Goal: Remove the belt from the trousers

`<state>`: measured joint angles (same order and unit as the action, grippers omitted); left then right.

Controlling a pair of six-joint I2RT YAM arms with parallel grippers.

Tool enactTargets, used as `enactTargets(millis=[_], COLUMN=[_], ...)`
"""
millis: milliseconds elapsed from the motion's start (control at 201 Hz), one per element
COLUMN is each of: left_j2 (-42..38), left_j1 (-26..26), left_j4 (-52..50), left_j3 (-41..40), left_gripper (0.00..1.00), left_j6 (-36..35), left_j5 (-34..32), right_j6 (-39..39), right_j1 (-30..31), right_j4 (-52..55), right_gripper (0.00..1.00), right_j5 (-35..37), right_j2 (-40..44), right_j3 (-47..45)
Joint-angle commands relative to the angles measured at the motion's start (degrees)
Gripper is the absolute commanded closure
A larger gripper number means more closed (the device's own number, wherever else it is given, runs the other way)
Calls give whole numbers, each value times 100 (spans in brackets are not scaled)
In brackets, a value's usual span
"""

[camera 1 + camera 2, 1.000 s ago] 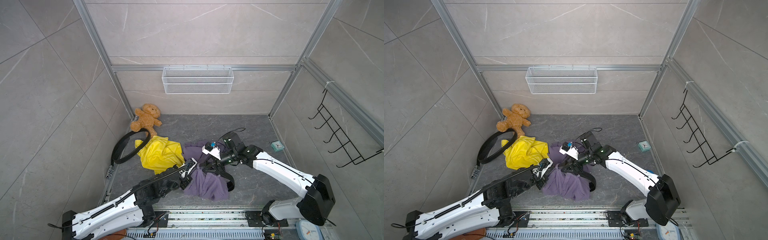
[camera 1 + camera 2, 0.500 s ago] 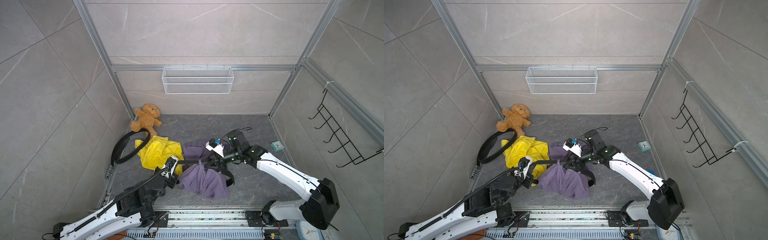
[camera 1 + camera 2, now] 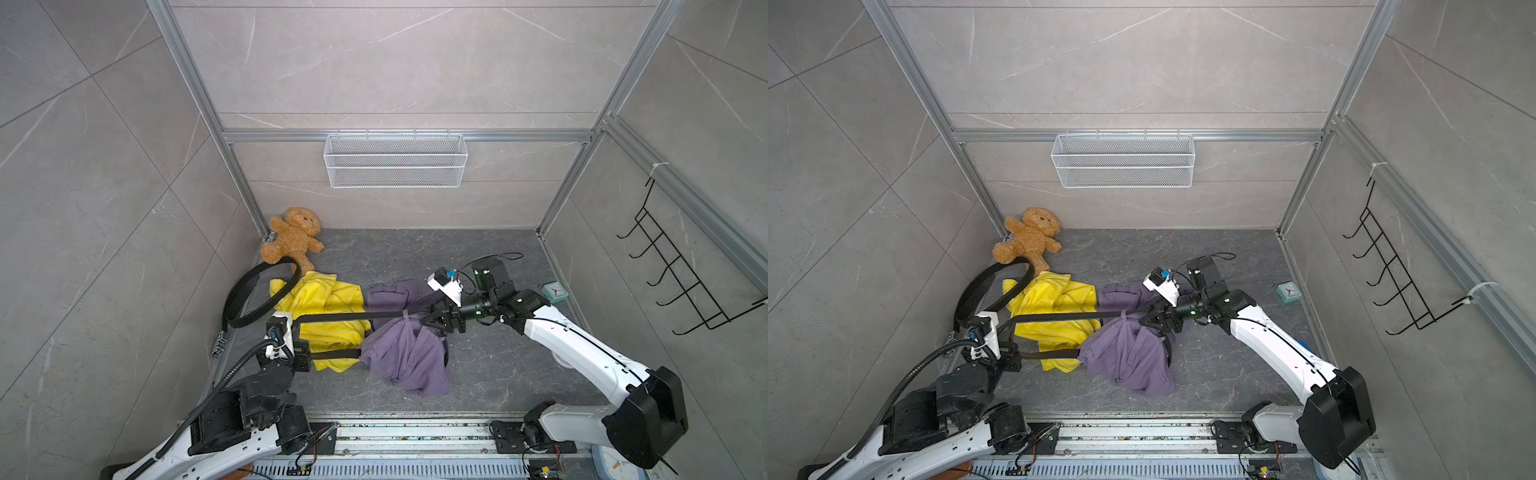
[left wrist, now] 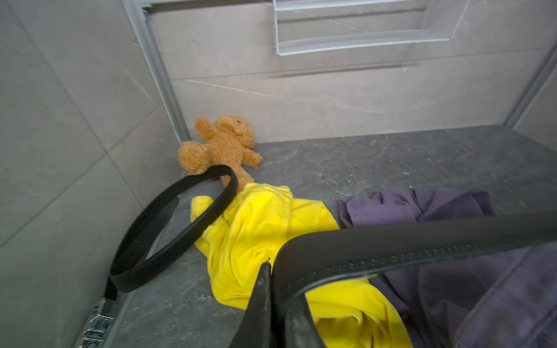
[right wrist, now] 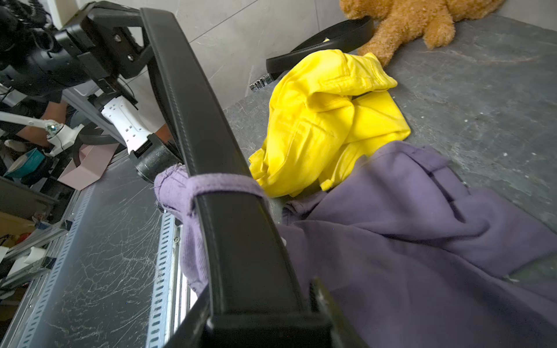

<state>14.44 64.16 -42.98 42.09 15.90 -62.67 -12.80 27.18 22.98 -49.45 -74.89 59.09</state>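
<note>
Top views show purple trousers (image 3: 405, 357) crumpled mid-floor, right of yellow cloth (image 3: 328, 299), with the belt (image 3: 345, 318) threaded through them and stretched leftward over the cloth. At near left, the left gripper (image 3: 298, 338) is clenched on the belt's fold; the right gripper (image 3: 434, 322) grasps the belt at the trousers' right edge.

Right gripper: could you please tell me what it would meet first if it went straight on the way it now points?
Probably the belt loop of the purple trousers, wrapped around the belt that the right gripper grips; farther along the belt sits the left gripper.
</note>
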Motion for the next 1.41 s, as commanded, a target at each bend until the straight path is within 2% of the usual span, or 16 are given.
enactTargets(millis=[0, 70, 100, 369, 538, 653, 827, 867, 942, 987, 1082, 1186, 1291, 1401], left_j2=[-89, -4, -2, -203, 59, 693, 2019, 2198, 2390, 2543, 3024, 3569, 3864, 4147], left_j1=[-190, -188, -193, -195, -186, 116, 231, 222, 39, -207, -1034, -1798, -1824, -1828], left_j4=[-869, -2133, -2440, -2593, -2599, -1336, -913, -458, 1009, 998, 985, 898, 1306, 1538], left_j3=[779, 1189, 1327, 1916, 1827, 1405, 1271, 1157, 781, 798, 989, 1180, 1162, 1222], left_gripper=[100, 100, 100, 100, 100, 100, 100, 88, 60, 46, 30, 19, 17, 17], left_j6=[544, 1689, 1893, 1406, 1472, 271, 700, 565, -548, -261, 58, 356, 295, 332], left_j5=[-2645, -2992, -3083, -3233, -3216, -2795, -2105, -1872, -992, -559, 774, 2009, 2461, 2816], right_j6=[330, 388, 405, 480, 482, 562, 689, 697, 616, 554, 456, 588, 698, 1137], right_j1=[-578, -693, -731, -920, -956, -969, -949, -930, -874, -821, -721, -376, 341, 723], right_j4=[567, 558, 551, 567, 619, 635, 735, 798, 1091, 1330, 1709, 1834, 1819, 1552], right_gripper=[100, 100, 100, 100, 100, 100, 100, 100, 100, 100, 100, 100, 97, 100], right_j5=[947, 1004, 994, 961, 1026, 1035, 879, 932, 1164, 1412, 1715, 2010, 2444, 2160], right_j2=[63, 71, 71, 19, 67, -27, 41, 96, 79, -5, -257, -667, -1215, -1935], right_j3=[-114, -135, -143, -130, -119, -16, 292, 394, 696, 922, 1340, 1806, 2330, 2887])
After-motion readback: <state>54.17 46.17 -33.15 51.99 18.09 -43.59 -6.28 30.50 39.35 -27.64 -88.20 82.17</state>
